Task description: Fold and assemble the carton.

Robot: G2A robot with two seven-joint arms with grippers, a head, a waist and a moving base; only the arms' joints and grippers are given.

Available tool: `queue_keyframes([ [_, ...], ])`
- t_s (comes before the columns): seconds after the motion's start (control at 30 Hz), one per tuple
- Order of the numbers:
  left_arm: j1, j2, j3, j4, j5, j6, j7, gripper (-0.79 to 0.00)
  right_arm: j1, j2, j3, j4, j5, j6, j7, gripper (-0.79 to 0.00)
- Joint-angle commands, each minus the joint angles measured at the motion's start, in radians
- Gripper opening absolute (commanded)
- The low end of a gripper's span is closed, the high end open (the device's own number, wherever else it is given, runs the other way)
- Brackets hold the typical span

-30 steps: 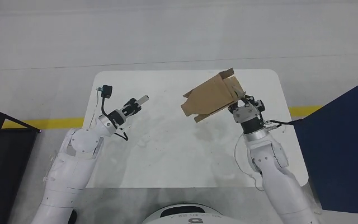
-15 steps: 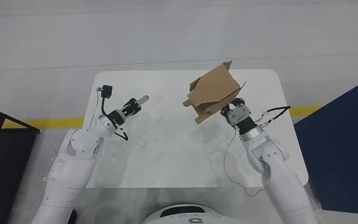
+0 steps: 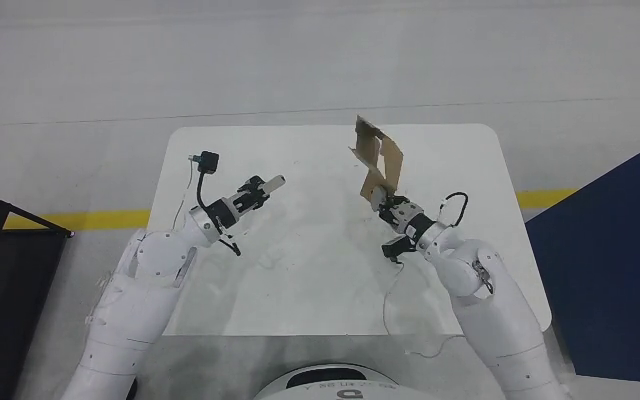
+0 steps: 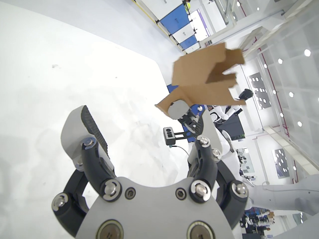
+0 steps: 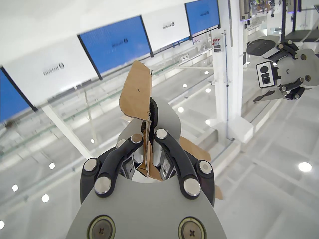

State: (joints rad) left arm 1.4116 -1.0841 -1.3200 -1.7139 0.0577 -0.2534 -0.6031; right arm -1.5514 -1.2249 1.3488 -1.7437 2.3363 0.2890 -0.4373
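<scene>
The brown cardboard carton (image 3: 375,160) is partly unfolded and held edge-up above the far right part of the white table (image 3: 300,280). My right gripper (image 3: 386,203) is shut on its lower flap; the right wrist view shows the cardboard (image 5: 135,93) pinched between the fingers (image 5: 149,115). My left gripper (image 3: 272,183) hovers over the table's left half, well apart from the carton, open and holding nothing. In the left wrist view its fingers (image 4: 147,125) are spread, with the carton (image 4: 204,75) ahead of them in the air.
A small black camera (image 3: 208,160) on a stalk rides on the left wrist. A yellow floor line (image 3: 100,218) runs past the table. A blue panel (image 3: 590,260) stands to the right of the table, and a dark stand (image 3: 25,270) to its left.
The right arm has swung the carton from lying broad and tilted to standing edge-up, and lowered it. The left gripper has shifted slightly toward the carton.
</scene>
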Motion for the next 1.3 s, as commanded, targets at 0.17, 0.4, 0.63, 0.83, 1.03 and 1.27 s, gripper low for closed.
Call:
queue_keyframes([
  [0.17,-0.053,-0.011,0.055,-0.039,-0.02,-0.007,0.007,0.0,-0.007,0.005,0.034,-0.032,0.107,0.028,-0.066,-0.785],
  [0.4,-0.073,-0.016,0.077,-0.028,-0.025,-0.001,0.011,0.0,-0.077,0.012,0.042,-0.118,-0.274,-0.003,0.193,-0.785],
  [0.63,-0.079,-0.017,0.076,-0.041,-0.049,-0.003,0.002,0.0,-0.103,0.006,0.006,-0.108,-0.411,-0.066,0.298,-0.785],
  [0.83,-0.082,-0.02,0.078,-0.065,-0.067,-0.015,0.021,0.0,-0.103,0.006,0.006,-0.108,-0.411,-0.066,0.298,-0.785],
  [1.03,-0.139,-0.033,0.123,-0.101,-0.009,-0.015,0.1,0.0,-0.107,0.006,-0.012,-0.107,-0.572,-0.137,0.333,-0.785],
  [1.27,-0.244,-0.058,0.241,-0.101,0.179,0.04,0.177,0.0,-0.131,-0.002,-0.054,-0.088,-0.675,-0.201,0.398,-0.785],
])
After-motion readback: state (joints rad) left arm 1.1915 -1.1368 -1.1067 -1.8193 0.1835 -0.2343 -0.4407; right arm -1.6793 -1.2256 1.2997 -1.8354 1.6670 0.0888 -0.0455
